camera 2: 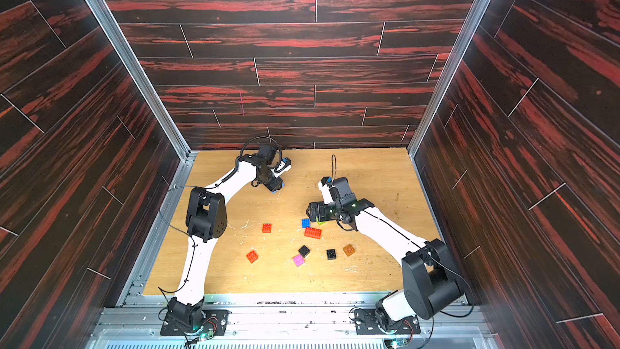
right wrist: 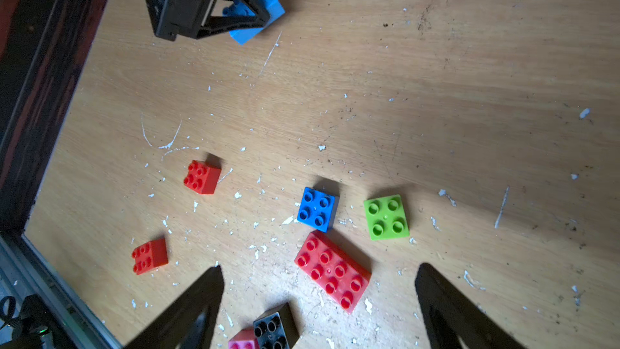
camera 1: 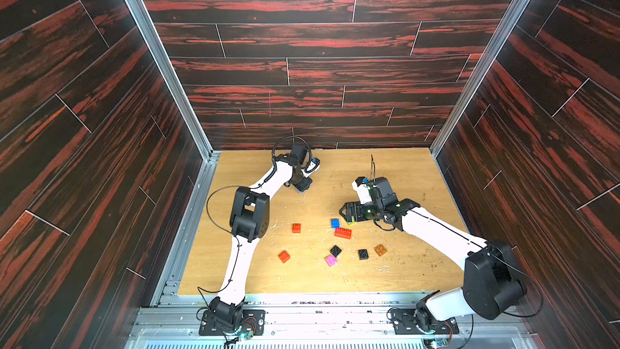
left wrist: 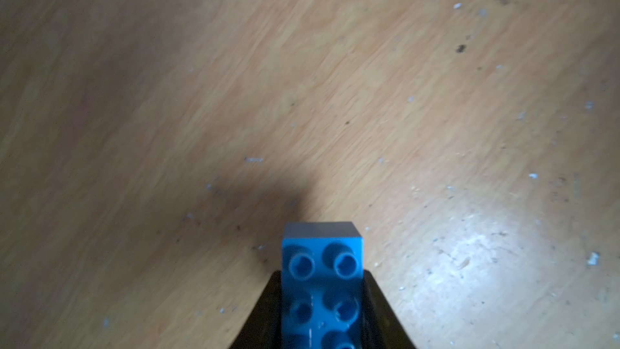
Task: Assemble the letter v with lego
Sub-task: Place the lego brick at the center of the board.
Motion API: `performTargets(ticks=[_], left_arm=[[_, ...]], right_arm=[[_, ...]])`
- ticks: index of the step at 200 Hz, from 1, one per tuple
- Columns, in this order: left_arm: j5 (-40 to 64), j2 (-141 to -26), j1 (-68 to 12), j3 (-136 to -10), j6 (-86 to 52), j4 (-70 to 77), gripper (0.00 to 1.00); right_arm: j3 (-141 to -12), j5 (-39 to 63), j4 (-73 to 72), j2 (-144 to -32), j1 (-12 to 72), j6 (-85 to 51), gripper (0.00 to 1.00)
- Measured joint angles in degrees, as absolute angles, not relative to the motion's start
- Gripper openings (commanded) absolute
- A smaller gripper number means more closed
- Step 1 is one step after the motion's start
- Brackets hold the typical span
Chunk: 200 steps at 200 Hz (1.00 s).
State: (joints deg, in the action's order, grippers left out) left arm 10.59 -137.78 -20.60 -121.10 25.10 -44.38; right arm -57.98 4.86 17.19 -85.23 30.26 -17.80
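Two grippers we are noting: left gripper [camera 1: 303, 190], jaws clamping the light blue brick [left wrist: 322, 250]; right gripper [right wrist: 320, 268], jaws standing apart.

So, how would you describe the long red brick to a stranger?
On the light wooden tabletop, look near the white right arm. The long red plastic brick lies next to a blue square brick; unlike the two square red ones, it is oblong, with eight studs.
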Motion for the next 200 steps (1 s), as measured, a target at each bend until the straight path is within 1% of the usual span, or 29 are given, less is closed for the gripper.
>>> performTargets(ticks=[64, 134, 167, 200], left_arm=[[12.0, -138.7, -20.9, -121.1, 30.8, -45.5, 0.24], [8.1, -138.7, -20.9, -120.4, 36.2, -45.3, 0.37], [7.2, -138.7, -20.9, -117.7, 36.9, -45.0, 0.41], [7.0, -138.7, -20.9, -117.2, 36.4, -44.1, 0.47]], right_arm=[[-59.1, 4.9, 17.5, -87.5, 30.3, -18.3, 0.92], [-60.6, 5.4, 18.5, -89.5, 30.3, -18.5, 0.92], [-61.0, 5.6, 18.6, -89.5, 30.3, -18.9, 0.92], [-61.0, 5.9, 18.6, -89.5, 30.3, -19.3, 0.92]])
